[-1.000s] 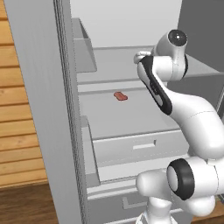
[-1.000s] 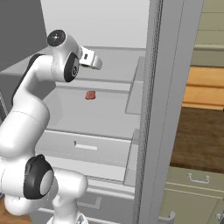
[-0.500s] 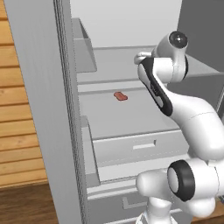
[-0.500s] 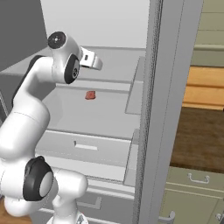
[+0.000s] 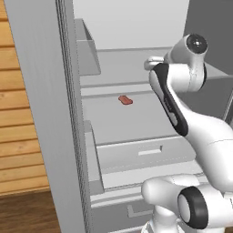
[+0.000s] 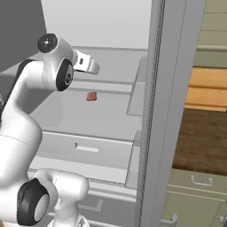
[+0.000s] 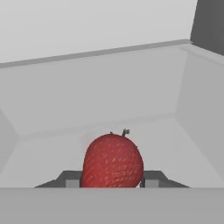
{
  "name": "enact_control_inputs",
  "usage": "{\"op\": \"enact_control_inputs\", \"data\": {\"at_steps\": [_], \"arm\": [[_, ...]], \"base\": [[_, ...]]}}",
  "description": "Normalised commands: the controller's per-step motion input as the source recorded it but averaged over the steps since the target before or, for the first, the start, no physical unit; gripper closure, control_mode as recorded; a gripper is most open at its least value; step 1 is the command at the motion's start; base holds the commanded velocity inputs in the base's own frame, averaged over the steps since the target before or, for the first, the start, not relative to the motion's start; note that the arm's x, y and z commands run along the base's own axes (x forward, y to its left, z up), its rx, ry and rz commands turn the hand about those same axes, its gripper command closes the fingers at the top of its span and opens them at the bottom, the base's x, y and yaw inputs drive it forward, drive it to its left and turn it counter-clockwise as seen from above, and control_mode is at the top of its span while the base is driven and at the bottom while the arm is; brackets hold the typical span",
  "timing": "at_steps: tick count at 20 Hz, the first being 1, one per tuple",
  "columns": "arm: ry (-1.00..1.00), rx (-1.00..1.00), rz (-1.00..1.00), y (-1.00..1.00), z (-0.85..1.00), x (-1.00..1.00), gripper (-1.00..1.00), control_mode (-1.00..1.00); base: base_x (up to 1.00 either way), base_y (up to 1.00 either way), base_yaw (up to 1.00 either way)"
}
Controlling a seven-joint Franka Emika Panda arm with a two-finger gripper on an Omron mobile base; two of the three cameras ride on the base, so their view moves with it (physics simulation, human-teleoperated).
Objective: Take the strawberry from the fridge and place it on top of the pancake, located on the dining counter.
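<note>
In the hand view the strawberry, rounded and dark red with a small stem, sits between my two dark fingertips. My gripper is shut on it, just above a pale shelf inside the fridge. From the base views, my arm's wrist reaches into the open fridge at upper-shelf height, and the fingers are hidden behind it. The pancake and the dining counter are out of view.
A flat pinkish-red piece lies on the shelf below my hand. The open fridge door stands close on the left and its other edge on the right. Shelf walls enclose the hand. A drawer front sits underneath.
</note>
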Motion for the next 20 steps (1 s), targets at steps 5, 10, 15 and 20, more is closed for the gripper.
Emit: {"op": "enact_control_inputs", "data": {"at_steps": [5, 10, 15, 20], "arm": [[0.0, 0.05, 0.0, 0.0, 0.19, -0.94, 1.0, -1.0], [0.0, 0.08, 0.0, 0.0, 0.09, -1.0, 1.0, -1.0], [0.05, 0.07, 0.0, 0.0, 0.05, -0.97, 1.0, -1.0], [0.07, 0.03, 0.0, 0.0, 0.0, -0.86, 1.0, -1.0]], "base": [[0.0, 0.0, 0.0], [0.0, 0.0, 0.0], [0.0, 0.0, 0.0], [0.0, 0.0, 0.0]]}}
